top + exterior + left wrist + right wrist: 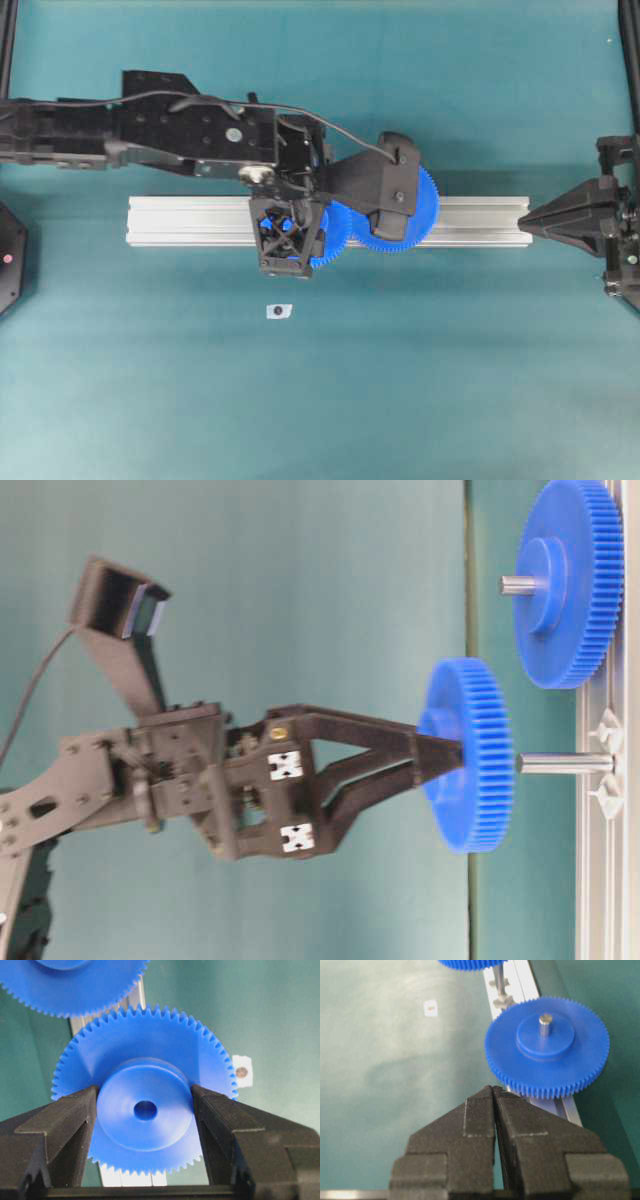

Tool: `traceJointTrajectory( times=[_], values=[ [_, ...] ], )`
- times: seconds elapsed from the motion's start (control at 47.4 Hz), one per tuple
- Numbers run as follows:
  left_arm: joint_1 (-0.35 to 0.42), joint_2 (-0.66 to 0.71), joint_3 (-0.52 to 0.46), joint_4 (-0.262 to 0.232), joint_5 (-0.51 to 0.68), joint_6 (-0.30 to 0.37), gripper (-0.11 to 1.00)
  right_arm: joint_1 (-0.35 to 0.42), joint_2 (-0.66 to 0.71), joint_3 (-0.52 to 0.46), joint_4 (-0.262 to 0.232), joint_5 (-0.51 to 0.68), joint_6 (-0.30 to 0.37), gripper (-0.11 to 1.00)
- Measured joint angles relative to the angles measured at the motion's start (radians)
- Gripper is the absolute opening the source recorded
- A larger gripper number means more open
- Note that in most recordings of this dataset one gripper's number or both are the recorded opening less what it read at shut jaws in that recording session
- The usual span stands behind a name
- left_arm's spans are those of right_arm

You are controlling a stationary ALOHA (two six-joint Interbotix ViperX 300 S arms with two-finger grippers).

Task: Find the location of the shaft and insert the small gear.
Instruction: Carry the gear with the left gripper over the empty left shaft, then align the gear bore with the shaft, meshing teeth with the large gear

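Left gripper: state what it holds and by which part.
The left gripper holds the small gear by its raised round hub, one finger on each side.

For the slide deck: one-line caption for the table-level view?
Left gripper holds the small gear by its hub, just short of the bare shaft on the aluminium rail; larger gear already mounted beside it.

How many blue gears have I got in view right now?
2. The small blue plastic gear is gripped by its hub in the left tool, just off the silver shaft. The larger blue gear sits mounted on the aluminium rail.
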Motion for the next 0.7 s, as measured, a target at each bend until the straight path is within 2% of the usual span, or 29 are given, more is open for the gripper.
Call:
traceJointTrajectory(
  times=[0.696],
  values=[
    [0.002, 0.048, 0.02, 0.0, -0.038, -0.003, 0.63, 0.0, 0.0, 0.002, 0.0, 0.0, 0.0, 0.04]
  ],
)
